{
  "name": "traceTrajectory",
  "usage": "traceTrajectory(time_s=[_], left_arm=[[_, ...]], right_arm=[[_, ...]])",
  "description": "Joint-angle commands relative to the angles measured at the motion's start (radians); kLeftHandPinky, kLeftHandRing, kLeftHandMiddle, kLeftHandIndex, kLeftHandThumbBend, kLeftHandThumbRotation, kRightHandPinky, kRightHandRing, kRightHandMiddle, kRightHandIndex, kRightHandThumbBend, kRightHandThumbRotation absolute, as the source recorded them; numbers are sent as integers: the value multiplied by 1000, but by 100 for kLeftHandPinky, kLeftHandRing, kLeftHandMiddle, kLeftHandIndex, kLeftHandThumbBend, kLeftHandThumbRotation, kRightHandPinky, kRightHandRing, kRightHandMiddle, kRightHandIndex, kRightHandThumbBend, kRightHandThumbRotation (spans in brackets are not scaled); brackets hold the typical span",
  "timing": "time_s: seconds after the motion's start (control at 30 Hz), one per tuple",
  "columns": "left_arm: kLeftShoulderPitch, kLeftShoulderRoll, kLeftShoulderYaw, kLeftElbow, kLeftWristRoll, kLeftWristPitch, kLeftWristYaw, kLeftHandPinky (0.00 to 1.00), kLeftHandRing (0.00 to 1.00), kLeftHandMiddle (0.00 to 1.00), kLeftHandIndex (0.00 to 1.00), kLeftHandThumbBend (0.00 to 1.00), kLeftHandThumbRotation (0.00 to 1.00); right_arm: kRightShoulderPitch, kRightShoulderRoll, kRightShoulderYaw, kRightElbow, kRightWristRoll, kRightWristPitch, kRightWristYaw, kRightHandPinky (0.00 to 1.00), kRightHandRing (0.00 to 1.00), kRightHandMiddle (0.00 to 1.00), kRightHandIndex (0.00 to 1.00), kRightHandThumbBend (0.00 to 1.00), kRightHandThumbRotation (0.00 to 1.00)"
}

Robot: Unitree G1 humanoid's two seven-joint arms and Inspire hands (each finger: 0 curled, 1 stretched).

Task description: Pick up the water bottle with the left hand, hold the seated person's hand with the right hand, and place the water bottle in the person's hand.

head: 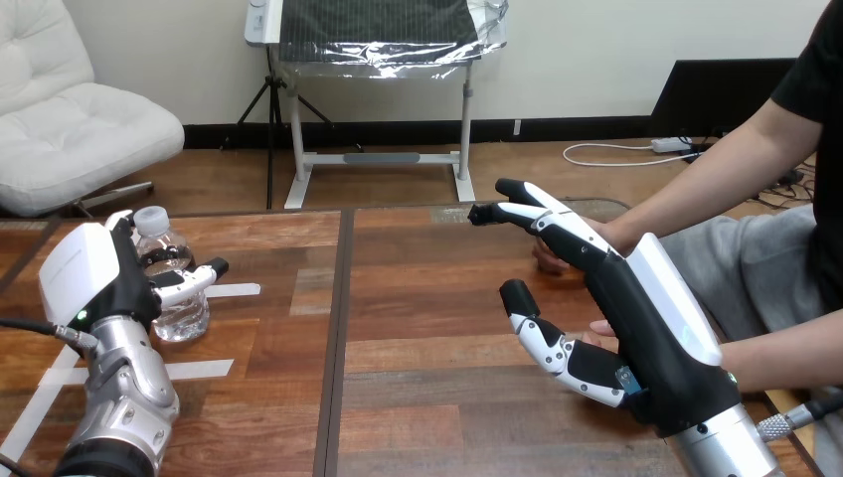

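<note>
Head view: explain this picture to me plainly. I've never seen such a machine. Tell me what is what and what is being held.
The camera sits on a humanoid robot's head and looks down across a wooden table. The two silver-and-black arms coming in from the bottom edge are the robot's own. Its left hand, at the view's left, has its fingers curled round a clear water bottle with a white cap, which seems to stand upright on the table. Its right hand is open, fingers straight, held in front of a seated person at the view's right. The person's hands lie just behind it; whether they touch it, I cannot tell. Strips of white tape mark the wood.
</note>
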Motion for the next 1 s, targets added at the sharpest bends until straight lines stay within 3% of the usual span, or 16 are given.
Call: traceTrajectory(time_s=[0.0, 0.53, 0.97], left_arm=[[-99, 21, -11, 11, -3, -29, 4, 71, 77, 80, 79, 82, 37], [-112, 15, -18, 37, -2, -18, -16, 62, 70, 73, 72, 78, 29], [-110, 7, -34, 41, 17, -6, 9, 42, 50, 58, 61, 77, 7]], right_arm=[[-53, -18, -23, -53, 6, 6, 5, 86, 92, 92, 79, 17, 0], [-57, -21, -25, -41, 6, -10, 4, 86, 92, 91, 78, 18, 0], [-54, -25, -25, -48, 7, -1, 7, 87, 92, 90, 77, 18, 0]])
